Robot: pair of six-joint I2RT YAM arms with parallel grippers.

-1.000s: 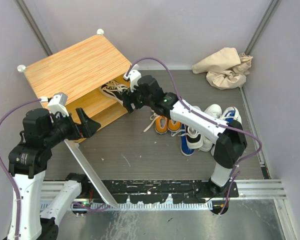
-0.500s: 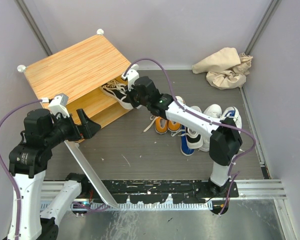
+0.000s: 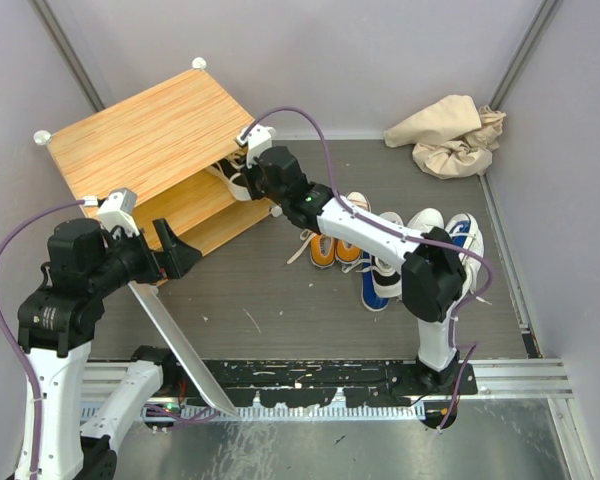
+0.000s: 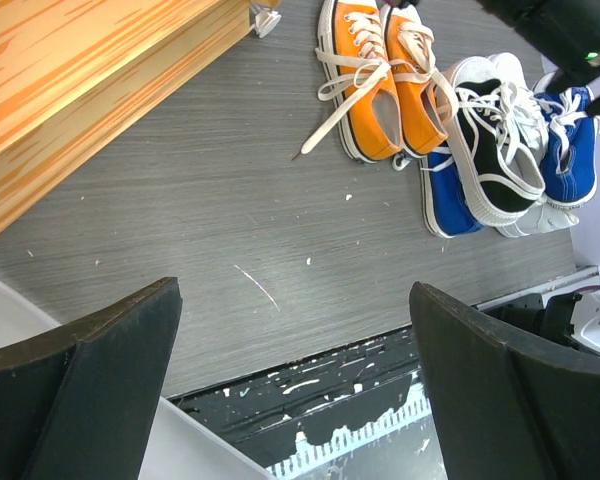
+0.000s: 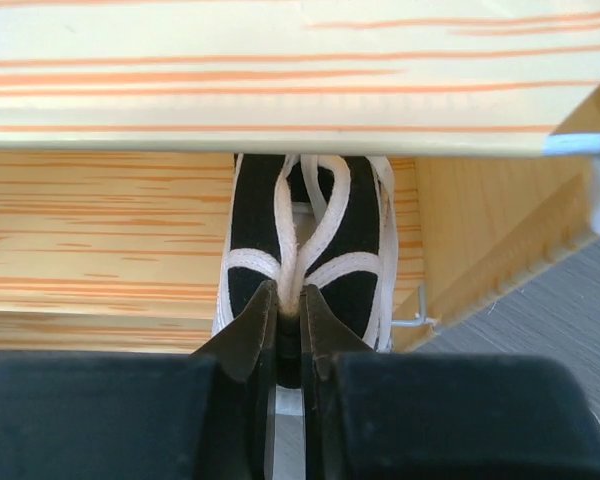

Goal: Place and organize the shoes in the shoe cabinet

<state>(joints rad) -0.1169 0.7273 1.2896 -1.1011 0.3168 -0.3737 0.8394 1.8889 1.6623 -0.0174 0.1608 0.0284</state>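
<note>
1. Orange-tan wood grain covers the top of the cabinet [image 3: 150, 135], which stands at 10 o'clock on the grey floor [image 3: 280, 310] in the top view. White knobs [image 3: 200, 63] sit at its far corners.
2. Its white panel [image 3: 180, 345] hangs open, slanting from the cabinet front toward 6 o'clock.
3. The right arm stretches toward 10 o'clock, and the right gripper [image 3: 245, 180] is at the cabinet's open front.
4. In the right wrist view its jaws are almost closed, pinching the heel of a black shoe [image 5: 310, 240].
5. That black shoe lies on the wooden shelf inside the cabinet, under the top board, running straight away from the gripper.
6. The left gripper [image 3: 177, 250] hangs at 5 o'clock of the cabinet, above the upper end of the panel. Its jaws are spread wide with nothing between them.
7. The other shoes cluster at 3 o'clock on the floor.
8. An orange pair [image 3: 335, 245] stands side by side, nearest the cabinet, with one loose lace trailing toward 8 o'clock.
9. Just at its 4 o'clock, a second black shoe [image 4: 490, 140] lies partly over a blue shoe [image 4: 450, 195].
10. White shoes [image 3: 425, 220] and another blue one [image 3: 465, 230] touch the cluster on its 3 o'clock side.
11. A beige cloth [image 3: 450, 135] is bunched at 1 o'clock, well apart from the cabinet.
</note>
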